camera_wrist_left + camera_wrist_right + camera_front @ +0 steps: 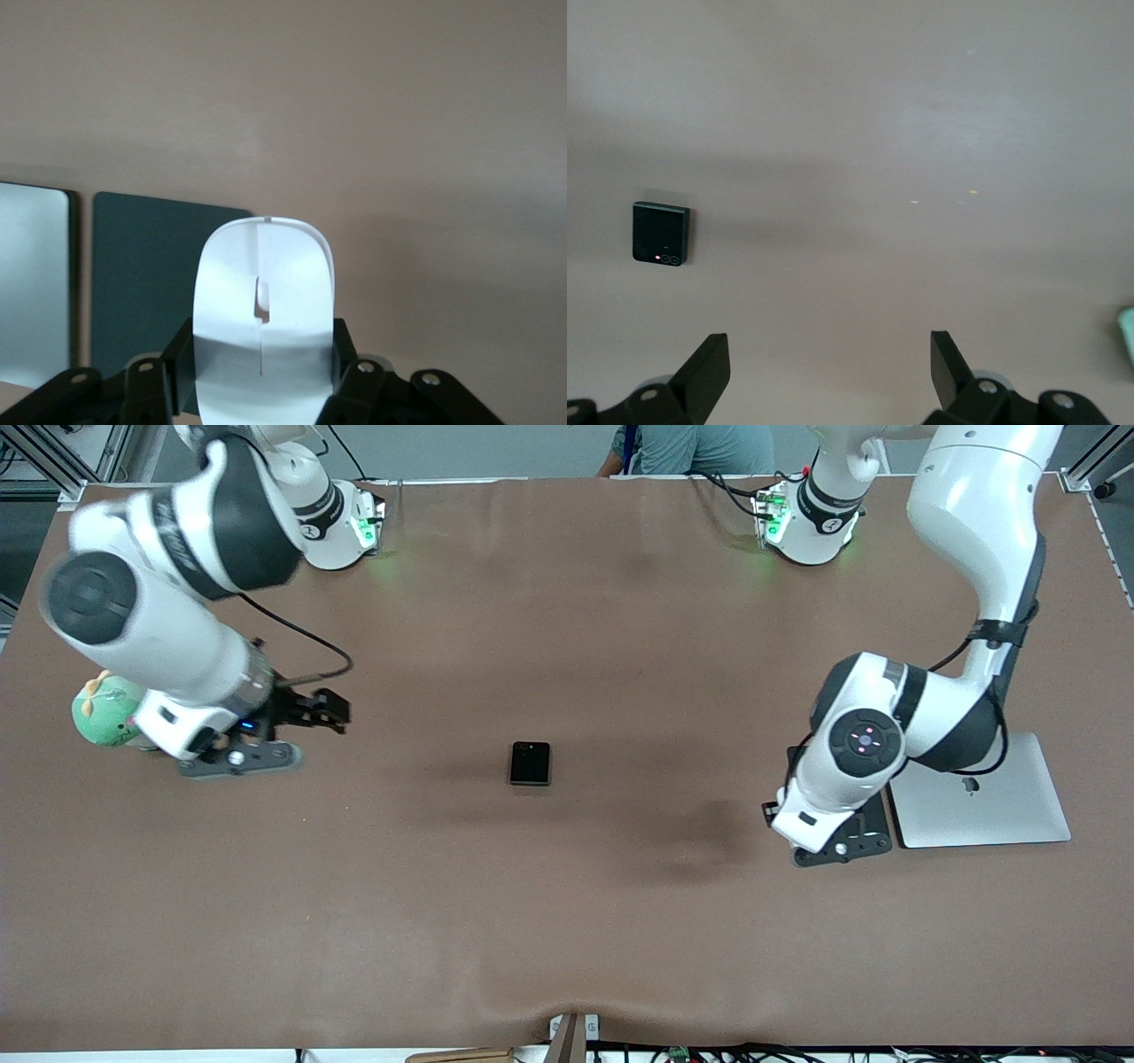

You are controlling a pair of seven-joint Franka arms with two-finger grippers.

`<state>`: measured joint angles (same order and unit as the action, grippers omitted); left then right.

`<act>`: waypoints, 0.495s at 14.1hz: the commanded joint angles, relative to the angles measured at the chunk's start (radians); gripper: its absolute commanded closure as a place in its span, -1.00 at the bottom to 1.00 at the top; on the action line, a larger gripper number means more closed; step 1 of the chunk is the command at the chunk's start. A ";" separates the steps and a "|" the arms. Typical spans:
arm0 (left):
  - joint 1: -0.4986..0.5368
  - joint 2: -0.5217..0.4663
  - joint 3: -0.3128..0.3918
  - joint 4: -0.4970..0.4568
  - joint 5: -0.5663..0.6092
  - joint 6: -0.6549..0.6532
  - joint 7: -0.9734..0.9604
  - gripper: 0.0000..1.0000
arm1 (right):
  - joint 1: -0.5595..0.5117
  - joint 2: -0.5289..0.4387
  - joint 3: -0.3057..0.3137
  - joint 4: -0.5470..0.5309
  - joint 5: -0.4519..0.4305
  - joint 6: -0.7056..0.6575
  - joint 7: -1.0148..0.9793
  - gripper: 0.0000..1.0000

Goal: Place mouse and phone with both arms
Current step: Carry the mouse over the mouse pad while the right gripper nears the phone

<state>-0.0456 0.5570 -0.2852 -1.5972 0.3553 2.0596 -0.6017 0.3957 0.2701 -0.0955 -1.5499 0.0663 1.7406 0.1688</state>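
The white oval mouse [264,301] sits between the fingers of my left gripper [264,350], which is shut on its sides. It is held above the table, partly over the edge of the dark mouse pad [146,283]. In the front view the left arm's hand [828,815] hides the mouse. The small glossy black phone [530,763] lies flat on the brown table near its middle and also shows in the right wrist view as the phone [661,234]. My right gripper [330,713] hangs open and empty toward the right arm's end, apart from the phone; its fingers [709,372] stand wide.
A closed silver laptop [979,797] lies beside the mouse pad at the left arm's end; its edge also shows as the laptop [31,283]. A green plush toy [104,708] sits under the right arm. The brown table [567,921] spreads wide around the phone.
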 commanded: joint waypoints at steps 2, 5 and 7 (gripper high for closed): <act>0.084 -0.046 -0.011 -0.111 0.018 0.027 0.049 0.19 | 0.034 0.125 -0.009 0.016 0.099 0.082 0.003 -1.00; 0.139 -0.045 -0.011 -0.183 0.021 0.095 0.059 0.18 | 0.095 0.231 -0.009 0.016 0.121 0.184 0.024 -1.00; 0.177 -0.045 -0.011 -0.236 0.022 0.180 0.065 0.18 | 0.145 0.282 -0.010 0.016 0.121 0.247 0.096 -1.00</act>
<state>0.0963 0.5521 -0.2848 -1.7464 0.3558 2.1629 -0.5457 0.4909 0.5069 -0.0950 -1.5560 0.1766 1.9562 0.2027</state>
